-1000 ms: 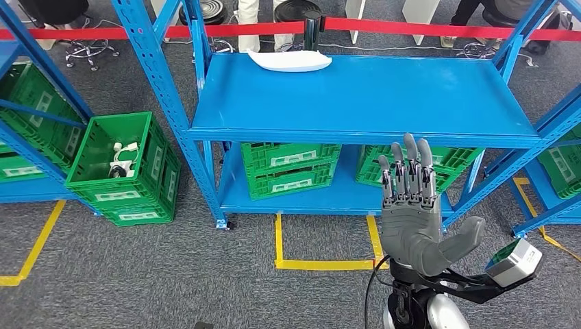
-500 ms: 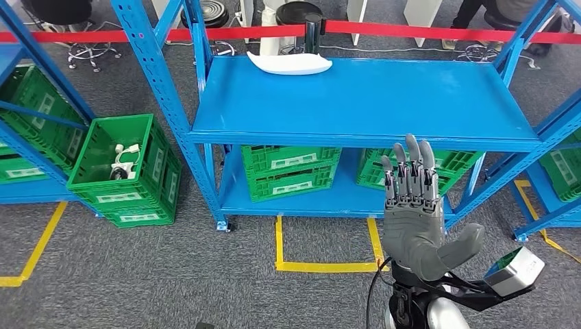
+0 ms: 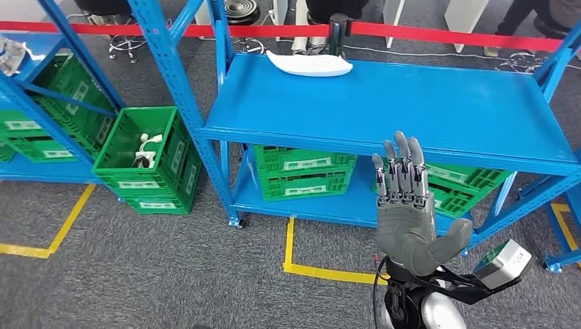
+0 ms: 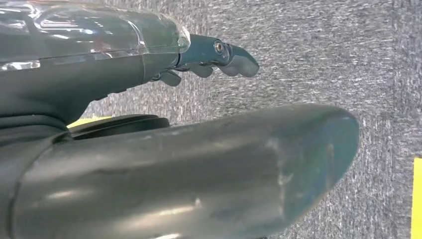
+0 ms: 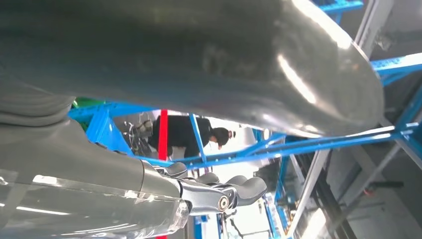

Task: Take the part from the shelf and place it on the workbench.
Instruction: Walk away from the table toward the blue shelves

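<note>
White part sits at the back edge of the blue shelf, well clear of the robot, so the approach isn't done. Right hand is raised in front of the shelf, fingers extended, thumb out, empty, touching nothing. Left hand points at the floor carpet; can't tell its state.

One white part lying on the blue shelf, two green crates stacked on the floor
</note>
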`<state>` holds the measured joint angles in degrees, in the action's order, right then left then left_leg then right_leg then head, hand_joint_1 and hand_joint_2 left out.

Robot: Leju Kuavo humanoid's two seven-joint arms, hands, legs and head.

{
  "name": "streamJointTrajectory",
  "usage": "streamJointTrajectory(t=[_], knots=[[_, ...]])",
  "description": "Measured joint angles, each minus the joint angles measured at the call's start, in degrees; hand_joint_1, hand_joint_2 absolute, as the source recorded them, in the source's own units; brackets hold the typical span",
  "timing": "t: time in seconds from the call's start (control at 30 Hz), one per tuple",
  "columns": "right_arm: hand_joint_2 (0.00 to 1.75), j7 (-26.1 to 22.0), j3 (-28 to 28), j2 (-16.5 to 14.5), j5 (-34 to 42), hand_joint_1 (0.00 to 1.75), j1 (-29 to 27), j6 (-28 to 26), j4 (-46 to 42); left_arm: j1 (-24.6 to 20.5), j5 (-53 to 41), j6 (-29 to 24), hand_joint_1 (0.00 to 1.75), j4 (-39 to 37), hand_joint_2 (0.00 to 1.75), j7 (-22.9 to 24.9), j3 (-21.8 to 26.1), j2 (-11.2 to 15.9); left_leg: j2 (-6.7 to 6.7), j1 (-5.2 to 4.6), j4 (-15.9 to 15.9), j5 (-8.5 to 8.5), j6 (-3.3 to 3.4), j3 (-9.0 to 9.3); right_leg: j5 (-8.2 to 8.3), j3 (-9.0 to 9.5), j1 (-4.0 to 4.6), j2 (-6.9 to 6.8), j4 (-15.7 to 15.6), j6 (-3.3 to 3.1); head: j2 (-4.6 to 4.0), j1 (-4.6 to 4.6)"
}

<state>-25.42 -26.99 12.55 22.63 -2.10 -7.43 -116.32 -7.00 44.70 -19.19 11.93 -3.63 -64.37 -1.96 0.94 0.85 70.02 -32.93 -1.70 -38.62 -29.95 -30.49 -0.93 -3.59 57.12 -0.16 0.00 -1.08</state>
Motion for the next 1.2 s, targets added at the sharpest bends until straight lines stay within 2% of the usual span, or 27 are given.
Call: streamJointTrajectory(t=[0.07,0.13,0.2,0.23,0.3,0.33,0.37,0.4,0.43,0.47,0.5,0.57,0.63,0.7,0.73,0.8,0.83,0.87,0.9,0.93,0.97,1.0,1.03,1.1,1.13,1.17,1.2], knots=[[0.0,0.0,0.0,0.0,0.0,0.0,0.0,0.0,0.0,0.0,0.0,0.0,0.0,0.0,0.0,0.0,0.0,0.0,3.17,-0.8,-7.4,3.48,0.93,3.56,-0.49,0.66,0.3,-0.92,0.0,0.24,0.0,-0.08],[0.0,0.0,0.0,0.0,0.0,0.0,0.0,0.0,0.0,-0.2,0.0,0.0,0.0,0.0,0.0,0.0,0.0,0.0,5.24,-1.58,-11.0,4.02,1.62,5.15,-0.86,0.98,0.56,-2.02,0.0,0.73,0.0,-0.11],[0.0,0.0,0.0,0.0,0.0,0.0,0.0,0.0,0.0,-0.2,0.0,0.0,0.0,0.0,0.0,-0.1,0.0,0.0,3.86,-1.74,-11.5,3.96,2.1,5.1,-1.11,1.27,0.61,-3.53,-0.1,1.35,0.0,-0.07],[0.0,0.0,0.0,0.0,0.0,0.0,0.1,0.0,-0.1,-0.2,0.0,0.0,0.0,0.0,0.0,-0.1,0.0,0.0,2.9,-1.64,-11.6,4.13,2.38,5.12,-1.53,1.41,0.5,-3.34,0.1,1.71,0.0,0.04],[0.0,0.0,0.0,0.0,-0.1,0.0,0.0,0.0,-0.2,-0.3,0.0,0.0,0.0,0.0,0.0,-0.1,0.0,0.0,0.95,-1.3,-12.0,4.48,3.0,5.3,-3.84,0.35,0.23,-0.62,3.3,2.29,0.0,0.38],[0.0,0.0,0.0,0.0,-0.1,0.0,0.0,0.0,-0.2,-0.3,-0.1,0.0,0.0,0.0,0.0,-0.1,0.0,-0.1,0.0,-1.19,-12.0,4.57,3.23,5.33,-5.66,-1.17,0.09,1.37,6.8,2.46,0.0,0.77],[0.0,0.0,0.0,0.0,-0.1,0.0,-0.1,-0.1,-0.3,-0.3,-0.1,0.0,0.0,0.0,0.0,-0.1,0.0,-0.2,-0.96,-1.19,-12.0,4.6,3.38,5.33,-7.42,-3.16,0.04,2.59,10.8,2.55,0.0,1.18],[0.0,0.0,0.0,0.0,-0.1,0.0,-0.2,-0.1,-0.3,-0.3,-0.1,0.0,0.0,0.0,0.0,-0.1,0.0,-0.2,-1.92,-1.23,-12.0,4.61,3.46,5.36,-8.56,-5.09,0.03,3.15,14.4,2.59,0.0,1.57],[0.0,0.0,0.0,0.0,-0.1,0.0,-0.2,-0.1,-0.3,-0.2,-0.1,0.0,0.0,0.0,0.0,-0.1,0.0,-0.3,-2.86,-1.3,-12.0,4.61,3.51,5.44,-8.59,-6.35,0.03,3.37,16.3,2.57,0.0,1.83],[0.0,0.0,0.0,0.0,-0.2,0.0,-0.2,-0.1,-0.3,-0.2,-0.1,0.0,0.0,0.0,0.0,-0.1,0.0,-0.3,-3.8,-1.37,-12.0,4.59,3.51,5.58,-7.35,-6.66,0.03,3.52,16.0,2.45,0.0,2.04],[0.0,0.0,0.0,0.0,-0.3,0.0,-0.1,-0.2,-0.3,-0.2,-0.1,0.0,0.0,0.0,0.0,0.0,0.0,-0.3,-4.69,-1.42,-12.0,4.55,3.48,5.78,-5.05,-5.99,0.03,3.8,13.5,2.23,0.0,2.2],[0.0,0.1,0.0,0.0,-0.4,0.0,-0.1,-0.2,-0.3,-0.2,-0.1,0.0,0.0,0.0,0.0,0.0,0.0,-0.4,-6.2,-1.54,-11.9,4.41,3.31,6.05,-0.34,-3.36,0.0,5.63,5.9,1.58,0.0,2.45],[0.0,0.1,0.0,0.0,-0.4,0.0,0.0,-0.2,-0.3,-0.2,-0.1,0.0,0.0,0.0,0.0,0.0,0.0,-0.4,-7.21,-1.45,-11.8,4.36,2.89,5.79,1.13,-1.64,-0.01,7.4,1.3,0.96,0.0,2.55],[0.0,0.1,0.0,0.0,-0.5,0.0,0.1,-0.2,-0.3,-0.1,-0.1,0.0,0.0,0.0,0.0,0.0,0.0,-0.5,-8.08,-1.19,-11.9,4.49,2.19,5.35,0.89,-1.18,0.09,7.29,0.4,0.45,0.0,2.6],[0.0,0.2,0.0,0.0,-0.6,0.0,0.2,-0.2,-0.3,-0.1,-0.1,0.0,0.0,0.0,0.0,0.0,0.0,-0.4,-7.47,-1.19,-11.8,4.37,1.86,5.24,1.03,-1.01,0.1,6.77,0.1,0.2,0.0,2.64],[0.0,0.3,0.0,-0.1,-0.9,0.0,0.2,-0.1,-0.4,-0.1,-0.2,0.0,0.0,0.0,0.0,0.0,0.0,-0.4,-3.91,-1.34,-9.4,2.66,1.2,3.98,1.3,-0.51,-0.02,5.46,-0.7,-0.38,0.0,2.1],[0.0,0.4,0.0,-0.1,-1.1,0.0,0.2,-0.1,-0.4,-0.2,-0.2,0.0,0.0,0.0,0.0,0.0,0.0,-0.4,-1.82,-1.25,-6.7,1.07,0.91,2.59,1.34,-0.31,-0.05,4.71,-1.0,-0.57,0.0,1.74],[0.0,0.5,0.0,-0.1,-1.2,0.0,0.1,-0.1,-0.4,-0.3,-0.2,0.0,0.0,0.0,0.0,-0.1,0.0,-0.4,-0.73,-1.0,-3.1,-0.7,0.53,0.59,1.29,-0.21,-0.07,3.95,-1.0,-0.69,0.0,1.35],[0.0,0.6,0.0,-0.1,-1.3,0.0,0.1,-0.1,-0.3,-0.3,-0.3,0.0,0.0,0.0,0.0,-0.1,0.0,-0.4,-0.6,-0.64,0.5,-2.04,0.17,-1.39,1.21,-0.15,-0.12,3.12,-1.0,-0.71,0.0,1.1],[0.0,0.6,0.0,-0.1,-1.4,0.0,0.1,-0.1,-0.3,-0.2,-0.3,0.0,0.0,0.0,0.0,-0.1,0.0,-0.4,-0.64,-0.3,2.9,-2.51,-0.14,-2.8,1.1,-0.1,-0.16,2.32,-1.0,-0.63,0.0,0.98],[0.0,0.6,0.0,-0.1,-1.5,0.0,0.1,-0.1,-0.3,-0.2,-0.3,0.0,0.0,0.0,0.0,-0.1,0.0,-0.3,-0.61,0.0,3.4,-1.87,-0.43,-3.23,0.97,0.0,-0.23,1.53,-1.0,-0.48,0.0,0.9],[0.0,0.7,0.0,-0.1,-1.5,0.0,0.1,-0.1,-0.3,-0.2,-0.3,0.0,0.0,0.0,0.0,-0.2,0.0,-0.3,-0.33,0.21,1.6,-0.23,-0.65,-2.42,0.79,0.16,-0.33,0.8,-1.0,-0.24,0.0,0.83],[0.0,0.7,0.0,-0.1,-1.6,0.0,0.1,-0.1,-0.3,-0.2,-0.3,0.0,0.0,0.0,0.0,-0.2,0.0,-0.3,0.62,0.33,-1.9,1.94,-0.81,-0.6,0.55,0.41,-0.43,0.16,-0.9,0.06,0.0,0.77],[0.0,0.7,0.0,-0.1,-1.7,0.0,0.2,-0.1,-0.3,-0.3,-0.3,0.0,0.0,0.0,0.0,-0.3,0.0,-0.3,3.79,0.0,-8.7,4.57,-0.74,3.15,-0.08,0.91,-0.35,-0.93,-0.5,0.87,0.0,0.39],[0.0,0.7,0.0,-0.1,-1.7,0.0,0.2,0.0,-0.3,-0.3,-0.4,0.0,0.0,0.0,0.0,-0.3,0.0,-0.3,4.88,-0.21,-10.6,4.92,-0.39,4.11,-0.36,1.13,-0.23,-1.42,-0.4,1.26,0.0,0.34],[0.0,0.8,0.0,-0.1,-1.8,0.0,0.3,0.0,-0.3,-0.3,-0.4,0.0,0.0,0.0,0.0,-0.3,0.0,-0.3,5.09,-0.44,-11.1,4.7,0.05,4.32,-0.55,1.34,-0.12,-1.93,-0.4,1.61,0.0,0.35],[0.0,0.8,0.0,-0.1,-1.9,0.0,0.3,0.0,-0.3,-0.3,-0.4,0.1,0.0,0.0,0.0,-0.3,0.0,-0.3,4.26,-0.46,-11.1,4.73,0.62,4.18,-0.66,1.57,-0.13,-2.52,-0.5,1.88,0.0,0.47]])
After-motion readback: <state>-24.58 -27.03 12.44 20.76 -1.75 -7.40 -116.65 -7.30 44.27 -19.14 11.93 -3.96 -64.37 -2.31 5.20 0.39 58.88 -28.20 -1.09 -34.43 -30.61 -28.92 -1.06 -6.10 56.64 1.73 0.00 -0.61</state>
